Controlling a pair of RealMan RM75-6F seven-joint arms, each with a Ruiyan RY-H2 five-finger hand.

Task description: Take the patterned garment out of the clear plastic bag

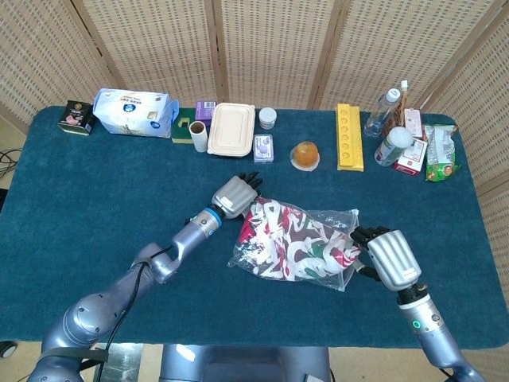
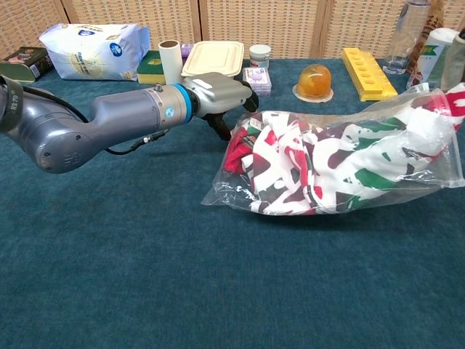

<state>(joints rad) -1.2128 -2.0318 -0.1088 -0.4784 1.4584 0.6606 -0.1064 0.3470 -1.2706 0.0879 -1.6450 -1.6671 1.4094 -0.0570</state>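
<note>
Before you: clear plastic bag (image 2: 407,171), glossy and creased film; patterned garment (image 2: 305,163), soft matt cloth (red, white, green and dark print). Your left hand (image 1: 235,194) and right hand (image 1: 387,259): brushed silver metal shells, black fingers. Table (image 1: 95,199): matt, napped teal cloth.

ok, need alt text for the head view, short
A clear plastic bag holding a red, white and green patterned garment lies mid-table on blue cloth; the left hand reaches one end, the right hand holds the other end. Assorted boxes, bottles and containers line the far edge.
</note>
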